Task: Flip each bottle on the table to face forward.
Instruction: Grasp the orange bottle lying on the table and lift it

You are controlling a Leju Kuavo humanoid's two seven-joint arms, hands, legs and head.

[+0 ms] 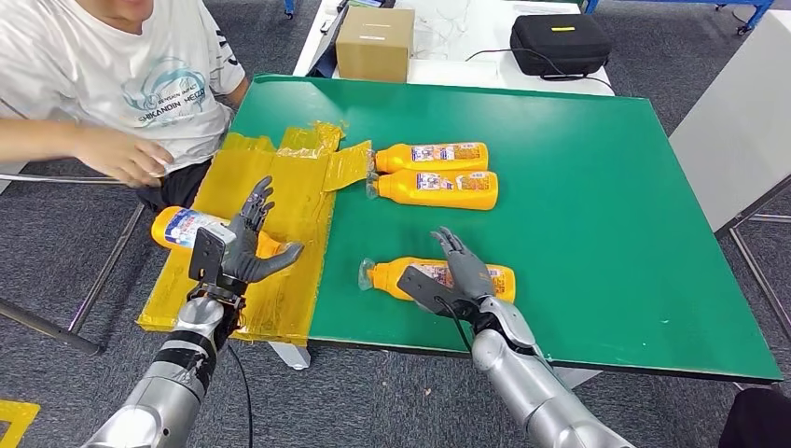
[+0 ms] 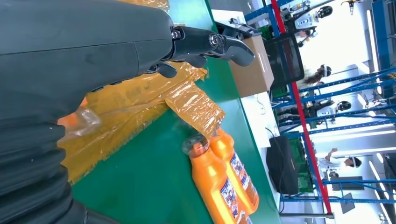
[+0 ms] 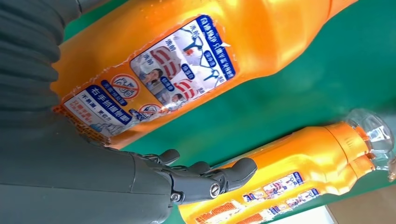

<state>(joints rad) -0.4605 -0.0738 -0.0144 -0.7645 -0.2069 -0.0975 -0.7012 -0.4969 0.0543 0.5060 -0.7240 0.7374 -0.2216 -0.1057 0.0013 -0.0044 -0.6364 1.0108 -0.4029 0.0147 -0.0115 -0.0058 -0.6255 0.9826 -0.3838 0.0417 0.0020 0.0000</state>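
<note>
On the green table (image 1: 606, 205), the near bottle (image 1: 438, 278) lies under the right hand's (image 1: 462, 275) spread fingers (image 3: 219, 175). The left hand (image 1: 247, 247), fingers open, hovers over a fourth bottle (image 1: 187, 227); two bottles (image 1: 438, 175) lie farther back.

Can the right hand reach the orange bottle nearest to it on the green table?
Probably yes: the right hand hovers open directly over the nearest bottle, and nothing lies between them on the green table.

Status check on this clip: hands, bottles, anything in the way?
Left hand open over bottle on yellow sheet. Right hand open above near bottle. Two far bottles untouched. Person's hand near sheet.
</note>
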